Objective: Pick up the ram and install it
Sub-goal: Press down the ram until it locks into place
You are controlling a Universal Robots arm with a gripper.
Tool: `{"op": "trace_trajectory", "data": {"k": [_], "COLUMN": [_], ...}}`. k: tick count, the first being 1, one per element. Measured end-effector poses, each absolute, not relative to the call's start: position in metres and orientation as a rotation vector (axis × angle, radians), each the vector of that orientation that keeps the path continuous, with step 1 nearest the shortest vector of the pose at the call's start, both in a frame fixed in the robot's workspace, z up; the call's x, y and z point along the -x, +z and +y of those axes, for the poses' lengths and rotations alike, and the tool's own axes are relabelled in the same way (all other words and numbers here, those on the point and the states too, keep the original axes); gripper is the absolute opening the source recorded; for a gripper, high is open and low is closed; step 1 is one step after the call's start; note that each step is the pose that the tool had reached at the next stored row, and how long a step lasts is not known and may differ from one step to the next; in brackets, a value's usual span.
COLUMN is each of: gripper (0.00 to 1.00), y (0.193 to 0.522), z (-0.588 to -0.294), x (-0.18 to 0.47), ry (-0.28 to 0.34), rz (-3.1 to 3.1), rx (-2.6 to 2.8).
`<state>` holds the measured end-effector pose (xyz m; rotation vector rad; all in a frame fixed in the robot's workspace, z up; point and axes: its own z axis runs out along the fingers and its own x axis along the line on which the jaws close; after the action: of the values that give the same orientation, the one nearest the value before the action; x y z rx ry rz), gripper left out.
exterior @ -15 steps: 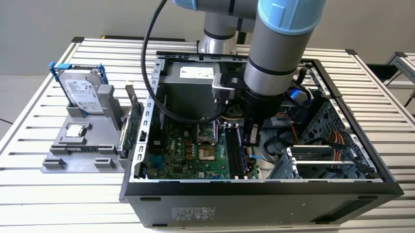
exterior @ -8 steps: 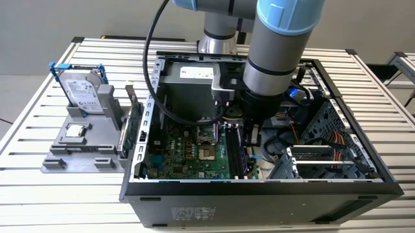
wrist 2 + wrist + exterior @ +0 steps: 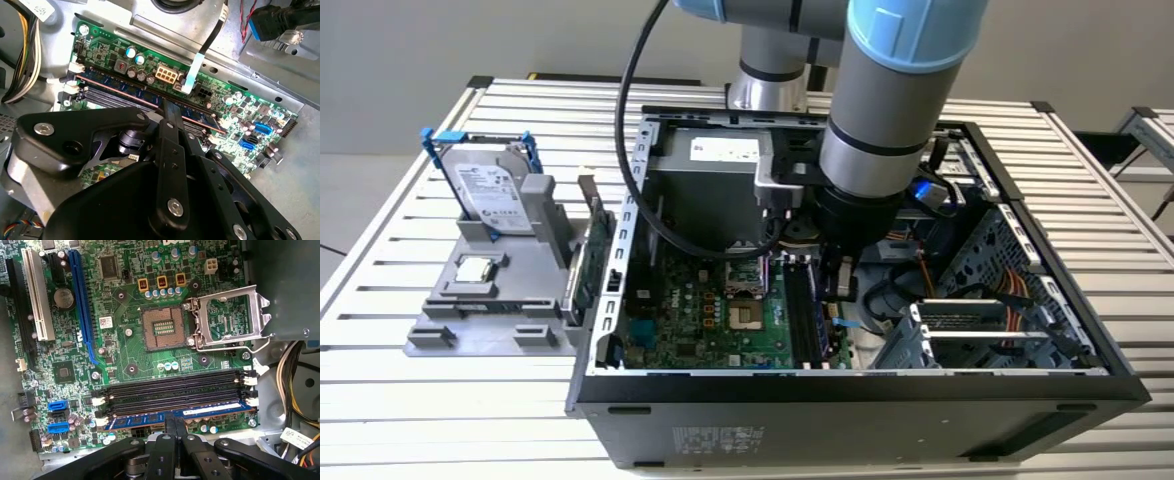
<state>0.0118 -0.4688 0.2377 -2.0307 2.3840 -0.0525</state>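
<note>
Deep inside an open black computer case point(image 3: 854, 385), the robot's black hand point(image 3: 175, 426) has its fingers closed on the ram point(image 3: 150, 420), a long, thin blue circuit-board stick. The stick stands in the green motherboard's point(image 3: 130, 350) slot nearest the hand, apparently seated or nearly so, with the hand not yet released. The case rests on a slatted metal counter point(image 3: 440, 400) against a pale wall.

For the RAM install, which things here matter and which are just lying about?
In the job:
- long blue circuit-board RAM stick, lying along a memory slot
- black hand, fingers pinching the stick
- green motherboard

Lying about:
- silver drive in blue frame
- small square silver chip
- grey holder tray
</note>
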Motion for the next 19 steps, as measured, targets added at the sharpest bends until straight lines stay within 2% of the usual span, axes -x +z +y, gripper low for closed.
{"op": "trace_trajectory", "data": {"k": [19], "gripper": [0.0], "y": [0.223], "z": [-0.469], "x": [-0.012], "ry": [-0.053], "rz": [2.384], "rx": [2.031]}}
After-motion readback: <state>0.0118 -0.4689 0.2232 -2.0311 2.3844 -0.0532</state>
